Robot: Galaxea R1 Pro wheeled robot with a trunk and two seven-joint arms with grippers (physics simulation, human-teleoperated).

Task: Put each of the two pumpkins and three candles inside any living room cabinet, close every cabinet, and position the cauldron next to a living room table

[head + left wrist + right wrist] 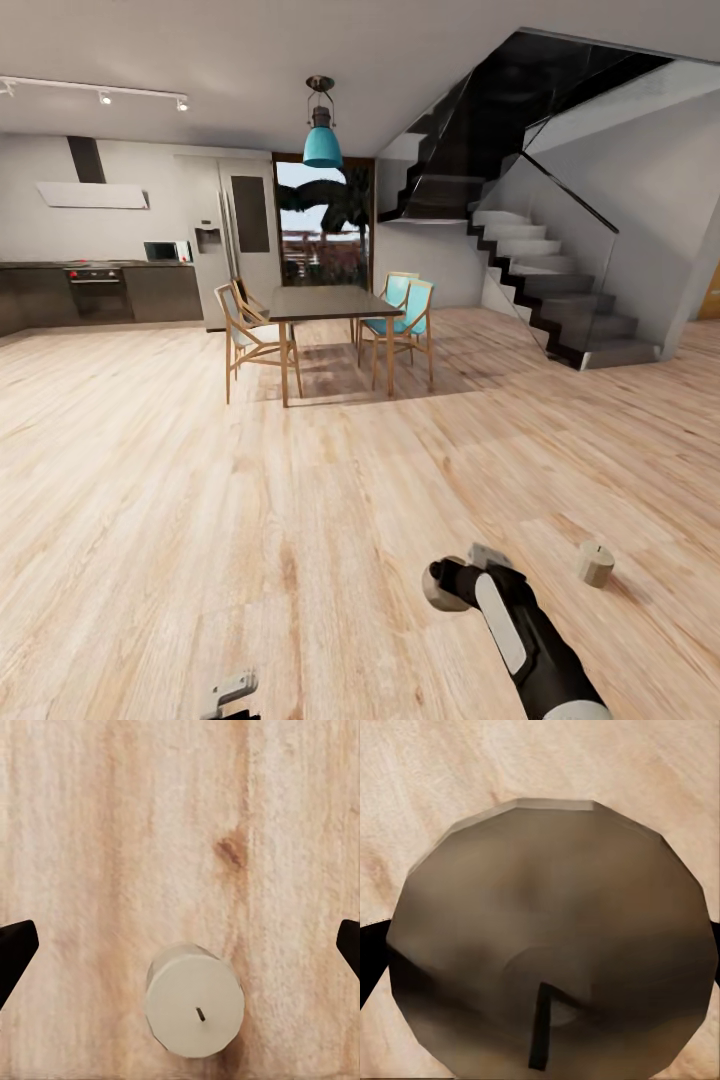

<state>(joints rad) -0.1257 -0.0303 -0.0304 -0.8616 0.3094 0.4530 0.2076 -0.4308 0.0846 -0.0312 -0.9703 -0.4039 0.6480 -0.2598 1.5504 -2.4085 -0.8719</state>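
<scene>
Across the light plank floor (200, 480) that runs to the far kitchen, the biggest thing is the dark staircase (540, 270) with its glass rail at the right; next comes the dining table (325, 302) with wooden and teal chairs about it, under a teal pendant lamp (322, 140); nearer, the right arm reaches in from the lower edge, and the right gripper (447, 585) has a candle (440, 588) at its tip; in the right wrist view that candle (551, 937) sits close between the dark fingers (371, 952), whose edges meet its sides, so the jaws look closed upon it; a second candle (595, 564) stands upright on the floor just to the right of that arm, apart from it; the left gripper (232, 692) shows at the bottom edge, and in the left wrist view its fingertips (15, 952) stand wide apart, holding nothing, above a third candle (195, 1001) standing on the boards between them.
</scene>
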